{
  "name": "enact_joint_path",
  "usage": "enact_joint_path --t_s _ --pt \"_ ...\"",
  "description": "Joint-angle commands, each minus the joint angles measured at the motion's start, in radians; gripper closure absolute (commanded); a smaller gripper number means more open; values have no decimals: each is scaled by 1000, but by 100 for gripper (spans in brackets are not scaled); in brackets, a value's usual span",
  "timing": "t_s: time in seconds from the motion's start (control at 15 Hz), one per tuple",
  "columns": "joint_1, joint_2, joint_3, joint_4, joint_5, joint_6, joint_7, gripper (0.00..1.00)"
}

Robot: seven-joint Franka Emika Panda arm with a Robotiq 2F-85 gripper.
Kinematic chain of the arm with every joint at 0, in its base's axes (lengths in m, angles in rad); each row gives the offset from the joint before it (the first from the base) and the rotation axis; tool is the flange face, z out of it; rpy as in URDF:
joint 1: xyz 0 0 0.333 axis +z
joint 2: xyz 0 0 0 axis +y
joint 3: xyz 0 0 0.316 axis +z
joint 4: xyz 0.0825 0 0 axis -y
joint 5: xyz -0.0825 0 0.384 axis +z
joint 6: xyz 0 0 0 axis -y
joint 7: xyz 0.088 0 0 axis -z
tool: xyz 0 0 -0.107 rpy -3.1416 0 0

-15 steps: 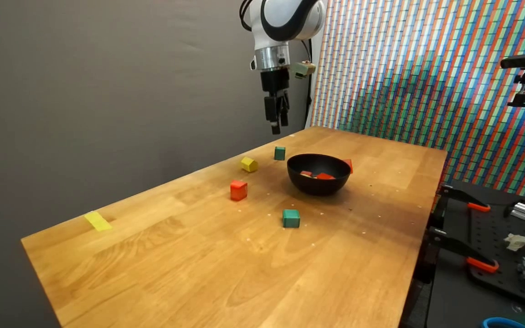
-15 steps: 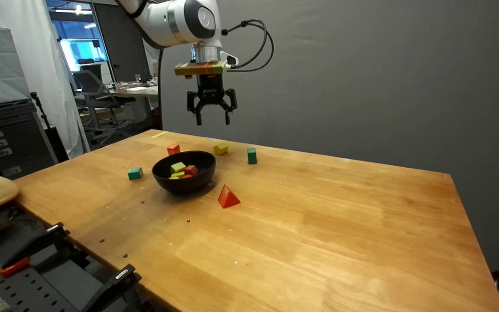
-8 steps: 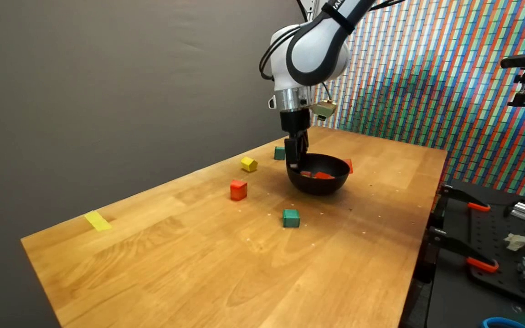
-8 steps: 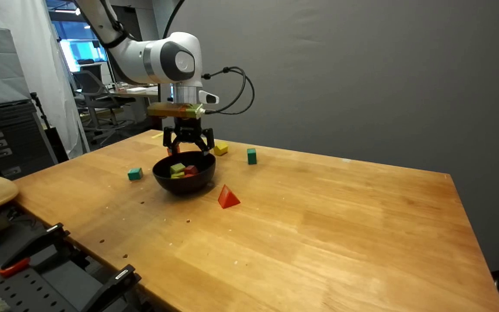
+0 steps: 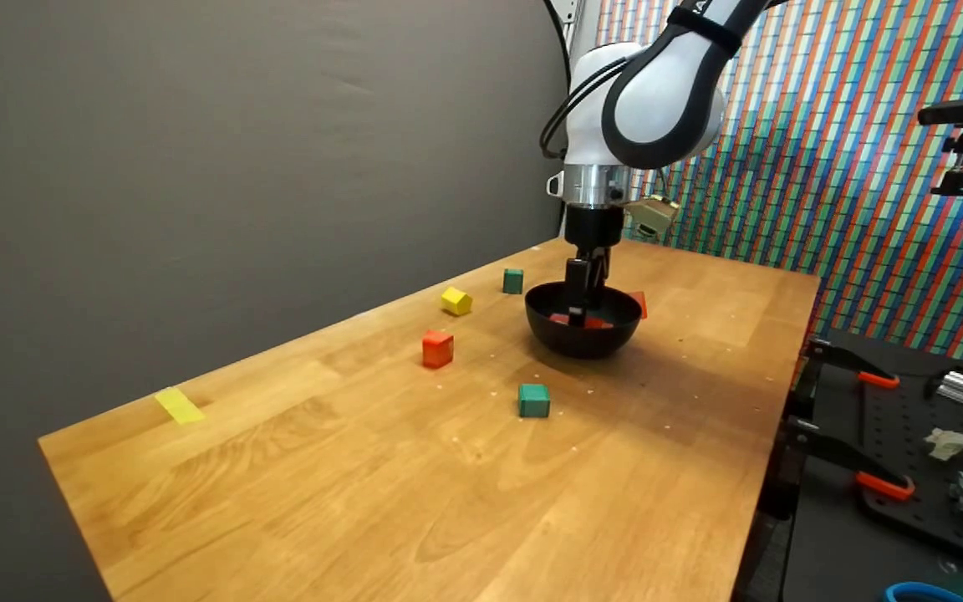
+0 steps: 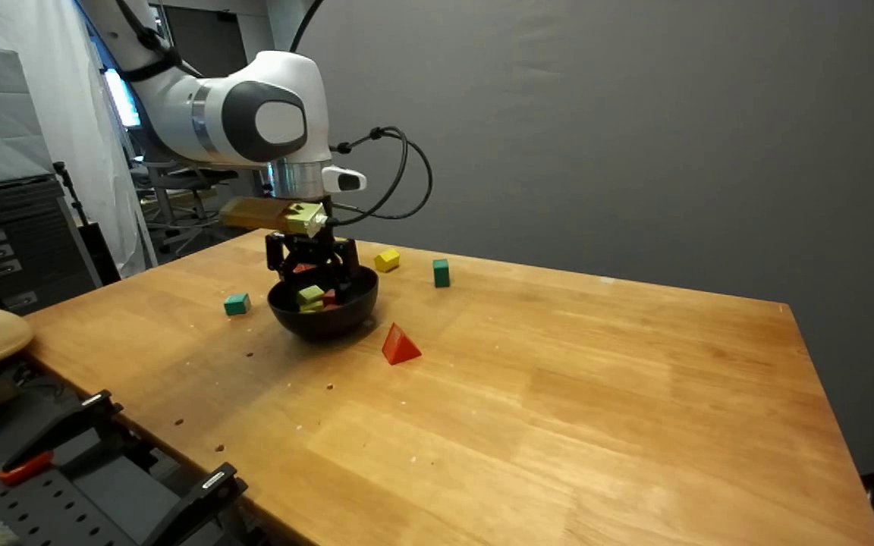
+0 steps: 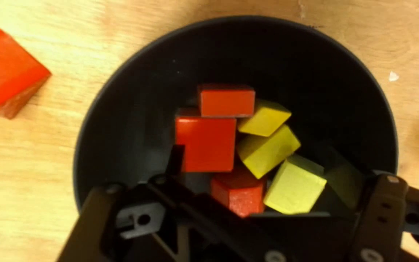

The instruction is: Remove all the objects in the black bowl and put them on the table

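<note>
Wrist view: fingers (image 7: 175, 162) apart, inside the bowl (image 7: 140, 94). Red and yellow blocks (image 7: 268, 151) lie between and just ahead of them.

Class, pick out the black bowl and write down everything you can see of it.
The black bowl is round, with smooth, curved walls and a thin rim; it may be plastic. It sits upright on the wooden table, apart from the red pyramid beside it. Red blocks and yellow blocks lie clustered in its bottom. The open pincer reaches inside; whether it touches the bowl cannot be told.
</note>
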Motion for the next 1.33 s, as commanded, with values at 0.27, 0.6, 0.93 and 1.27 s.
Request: enact_joint_path --t_s 0.27,0.6,0.93,1.27 --pt "-207 16 145 -28 281 44 -345 55" --pt "-277 41 183 0 356 8 -482 90" --pt "-222 -19 150 -38 299 10 -437 68" --pt "-145 -72 103 -76 208 28 -342 31"
